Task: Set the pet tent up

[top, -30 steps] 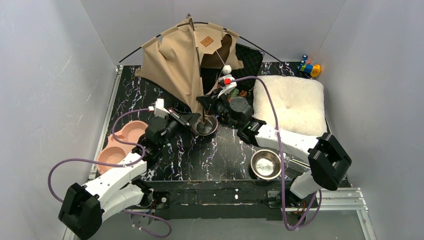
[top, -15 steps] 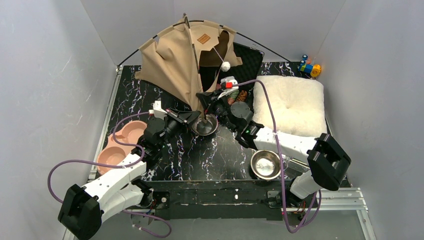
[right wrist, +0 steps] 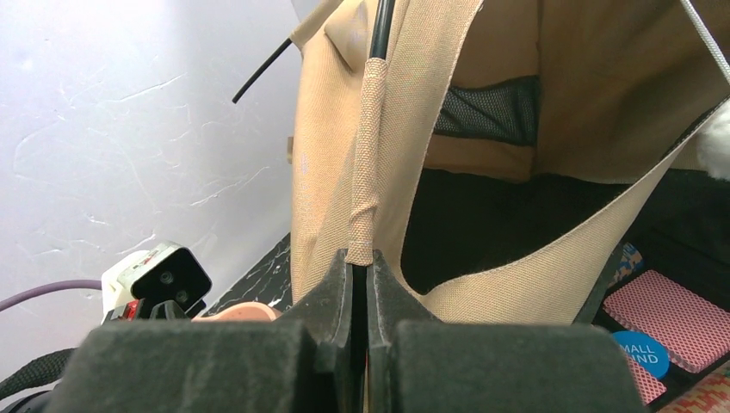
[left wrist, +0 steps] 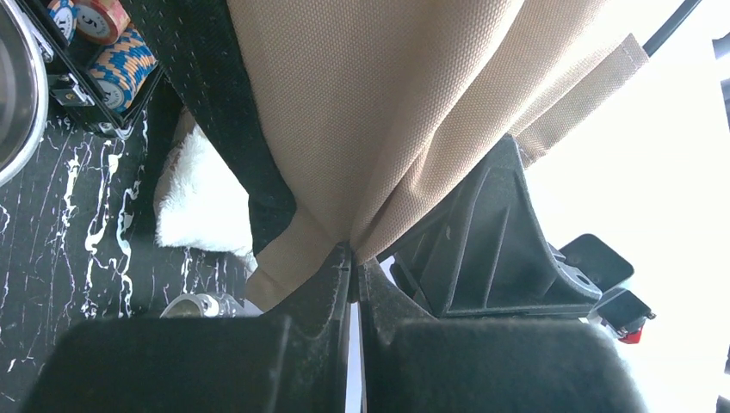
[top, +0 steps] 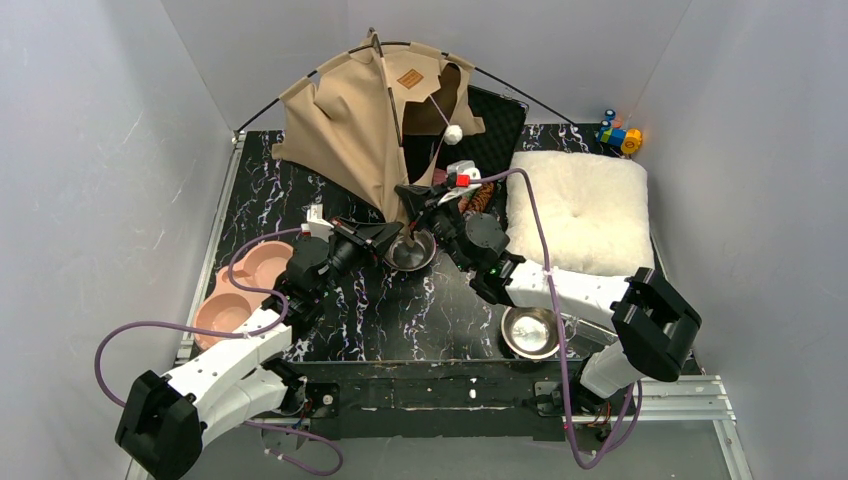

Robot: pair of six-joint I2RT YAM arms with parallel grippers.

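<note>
**A:** Where is the pet tent (top: 345, 120) now?

**B:** In the upper middle of the overhead view, at the far end of the surface (top: 400, 310). It is half raised and leans toward the back wall. Its lowest front corner is near a steel bowl (top: 412, 254).

**A:** And the claws?

**B:** Both are closed on it. The left claw (left wrist: 353, 258) is clamped on a fold of the tan fabric at that corner. The right claw (right wrist: 360, 258) is clamped on the fabric sleeve (right wrist: 366, 155), and a black pole (right wrist: 380, 21) comes out of the sleeve above. Whether the pole end is also between the jaws I cannot tell, because the sleeve hides it.

**A:** How will it handle?

**B:** I judge it light. The canvas is soft and limp, so it can slide out of a thin pinch. The poles are thin and probably springy. The stitched sleeve and the hem are the better places to hold.

**A:** Which way does it point?

**B:** The peak points to the top of the frame. The long axis follows the front pole, from the peak down to the claws. The dark entrance (top: 445, 95) opens to the right, toward the white cushion (top: 580, 200).
</note>
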